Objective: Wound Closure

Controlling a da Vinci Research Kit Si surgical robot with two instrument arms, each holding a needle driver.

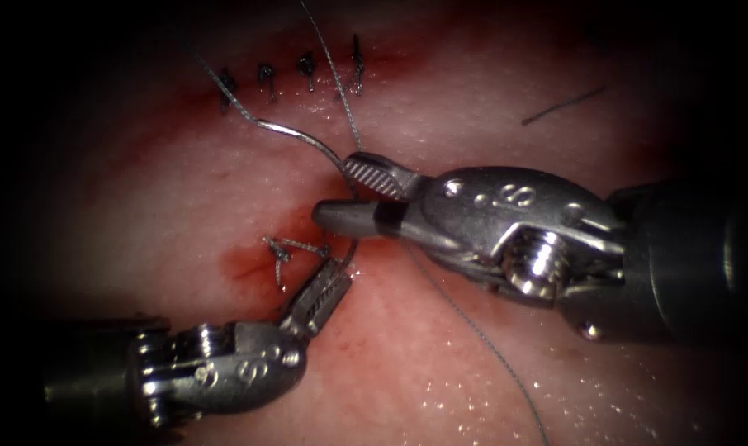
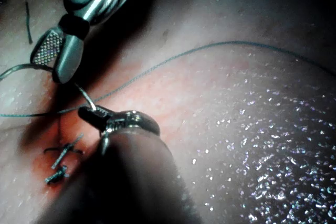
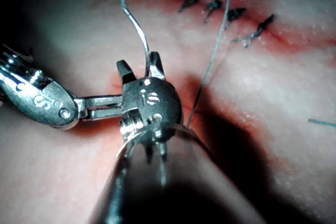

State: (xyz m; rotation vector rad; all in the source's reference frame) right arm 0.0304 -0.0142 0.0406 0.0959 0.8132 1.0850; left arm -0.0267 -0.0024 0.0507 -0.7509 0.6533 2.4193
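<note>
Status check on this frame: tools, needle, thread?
Right tool jaws open around the needle. Left tool shut on needle's other end. Thread trails across tissue.

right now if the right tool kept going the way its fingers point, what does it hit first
Its open fingers point left, with the needle passing between them. Just ahead lies bare tissue left of the cut; depth is unclear, so it may skim above it. The left tool, shut on the needle's other end, sits below that line.
</note>
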